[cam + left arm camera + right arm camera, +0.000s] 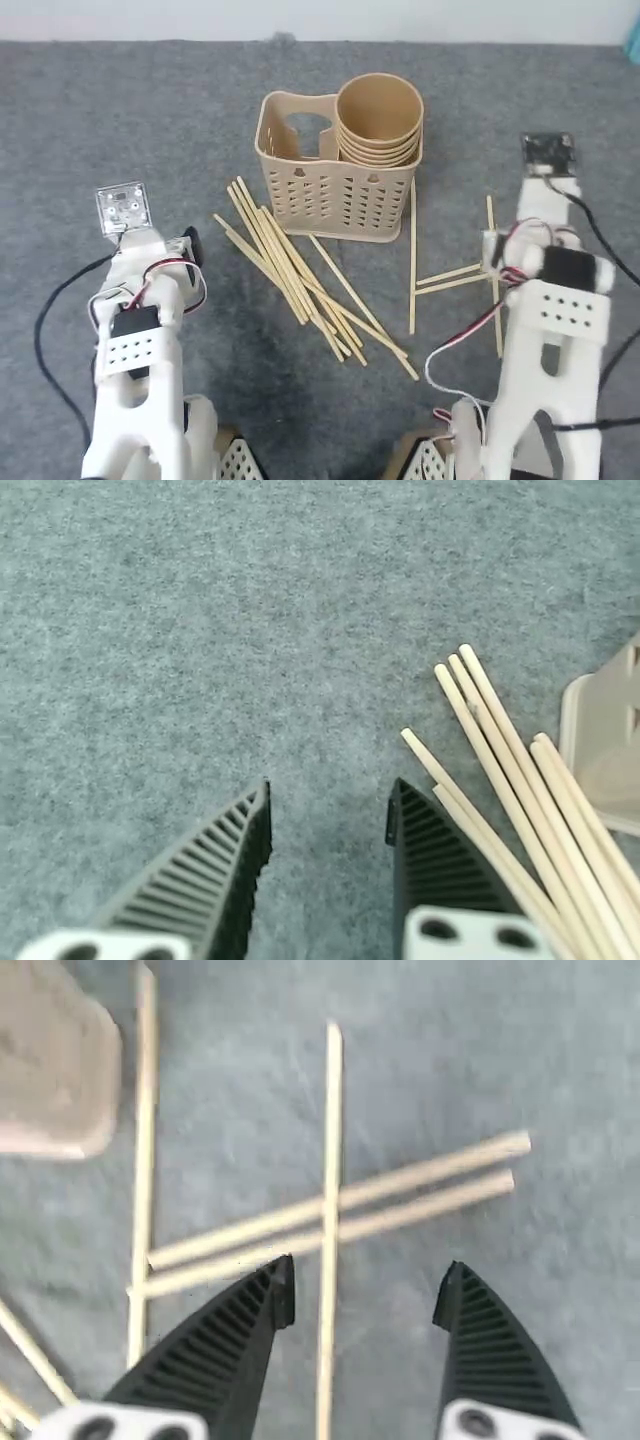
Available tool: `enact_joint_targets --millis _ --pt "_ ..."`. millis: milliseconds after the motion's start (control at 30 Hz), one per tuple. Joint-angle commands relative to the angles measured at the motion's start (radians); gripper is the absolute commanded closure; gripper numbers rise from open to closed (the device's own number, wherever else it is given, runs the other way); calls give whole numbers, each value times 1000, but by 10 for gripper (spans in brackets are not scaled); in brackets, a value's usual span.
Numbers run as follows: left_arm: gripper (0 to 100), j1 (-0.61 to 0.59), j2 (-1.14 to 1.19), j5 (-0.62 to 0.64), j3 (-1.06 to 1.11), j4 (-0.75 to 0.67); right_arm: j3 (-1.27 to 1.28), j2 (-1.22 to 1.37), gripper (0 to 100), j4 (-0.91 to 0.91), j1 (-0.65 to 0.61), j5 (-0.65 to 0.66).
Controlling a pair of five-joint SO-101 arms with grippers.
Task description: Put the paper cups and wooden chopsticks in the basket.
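While paper cups (pixel 379 108) are nested in the basket (pixel 335 195), wooden chopsticks (pixel 283 262) are scattered on the tabletop (pixel 100 120), left fingers (pixel 225 855) parted, empty, right fingers (pixel 235 1325) parted, one chopstick (pixel 330 1160) seen between.

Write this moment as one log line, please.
cups: stacked in basket | chopsticks: on carpet | left gripper: open | right gripper: open over one chopstick

The high view looks down from above and behind both arms (pixel 140 350) and sees part of the grey mat (pixel 120 120), with the basket (pixel 335 190) in the upper middle. The left wrist view sits low and close, looking past the left gripper (pixel 330 785) at the chopstick pile (pixel 497 745). The right wrist view looks down close, past the right gripper (pixel 370 1263), at the crossed chopsticks (pixel 330 1210). The high view shows both bunches too.
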Motion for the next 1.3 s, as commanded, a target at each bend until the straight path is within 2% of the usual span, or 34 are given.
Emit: enact_joint_targets --millis 0,233,467,600,700,867,1067,1267 --pt "817 -9 -21 9 -12 -26 -63 74 761 -124 -35 -72" --pt "817 -9 -21 9 -12 -29 -149 486 761 -335 -36 -91" --pt "817 -9 -21 9 -13 -29 -411 885 766 -341 -21 -91" --pt "817 -9 -21 9 -15 -31 -557 1058 850 -309 -5 -86" --pt "817 -9 -21 9 -15 -31 -683 1110 908 -180 21 -92" --pt "817 -9 -21 9 -15 -31 -753 1153 996 -85 45 -94" --pt "816 -9 -21 9 -15 -31 -761 1066 991 28 88 -94" --pt "816 -9 -21 9 -15 -31 -758 816 991 185 114 -94"
